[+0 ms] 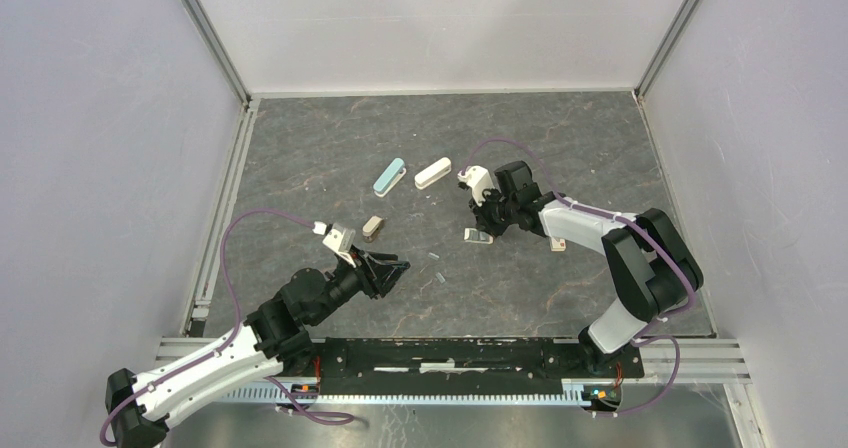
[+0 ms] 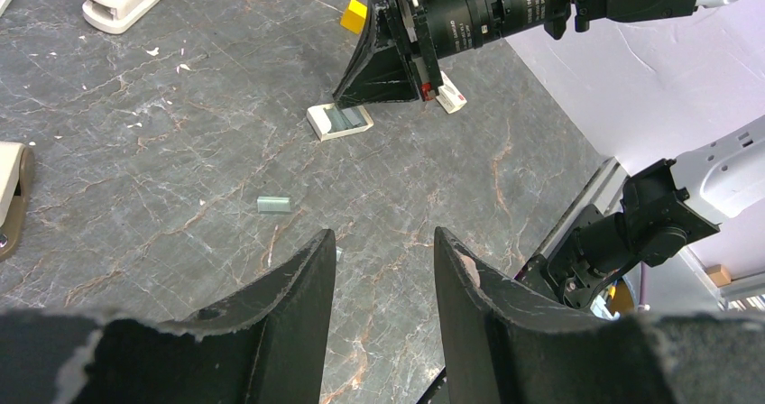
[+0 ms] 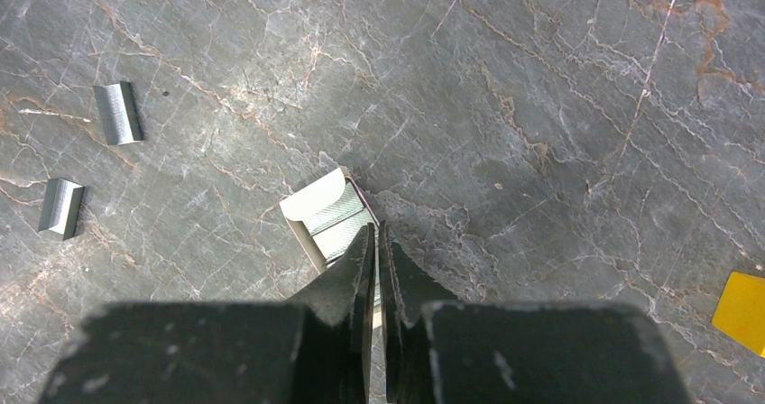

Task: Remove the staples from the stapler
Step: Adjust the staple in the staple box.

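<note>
Right gripper closed, tips at the edge of the small box; left gripper half open, empty, above the tabletop. Staples lie loose, near-left of the box. Lifting a strip likely needs low, squarely straddling fingers.

Short silvery staples, two strips, lying flat, near each other
</note>
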`<state>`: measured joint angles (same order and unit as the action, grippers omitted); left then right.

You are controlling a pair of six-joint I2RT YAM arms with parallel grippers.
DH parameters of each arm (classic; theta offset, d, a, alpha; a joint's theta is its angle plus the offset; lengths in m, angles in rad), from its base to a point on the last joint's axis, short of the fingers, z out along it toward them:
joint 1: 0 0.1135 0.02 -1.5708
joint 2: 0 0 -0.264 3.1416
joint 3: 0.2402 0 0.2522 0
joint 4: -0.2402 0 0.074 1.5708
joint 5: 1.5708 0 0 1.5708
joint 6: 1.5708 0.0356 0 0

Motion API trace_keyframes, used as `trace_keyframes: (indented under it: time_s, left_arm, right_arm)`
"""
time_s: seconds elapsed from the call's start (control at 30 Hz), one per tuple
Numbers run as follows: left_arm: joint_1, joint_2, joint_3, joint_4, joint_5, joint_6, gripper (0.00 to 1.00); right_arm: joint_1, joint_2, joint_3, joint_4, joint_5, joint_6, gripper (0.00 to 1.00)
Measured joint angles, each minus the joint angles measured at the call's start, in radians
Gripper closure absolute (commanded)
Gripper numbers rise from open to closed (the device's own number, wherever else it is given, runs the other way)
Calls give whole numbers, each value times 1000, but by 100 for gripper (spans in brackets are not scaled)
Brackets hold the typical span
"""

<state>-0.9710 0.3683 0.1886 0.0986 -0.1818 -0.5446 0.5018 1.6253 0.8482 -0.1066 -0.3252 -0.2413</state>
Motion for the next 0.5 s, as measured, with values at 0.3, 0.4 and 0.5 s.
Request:
trace_keyframes:
  time_s: [0.3, 0.4, 0.5]
  left_arm:
    - [0, 0, 0, 0, 0, 0, 49]
    - [0, 0, 0, 0, 0, 0, 49]
    - [0, 0, -2, 0, 0, 0, 49]
  right_arm:
    - [0, 0, -7, -2, -4, 0, 91]
    - [0, 0, -7, -2, -3, 0, 91]
    - [0, 0, -7, -2, -3, 0, 91]
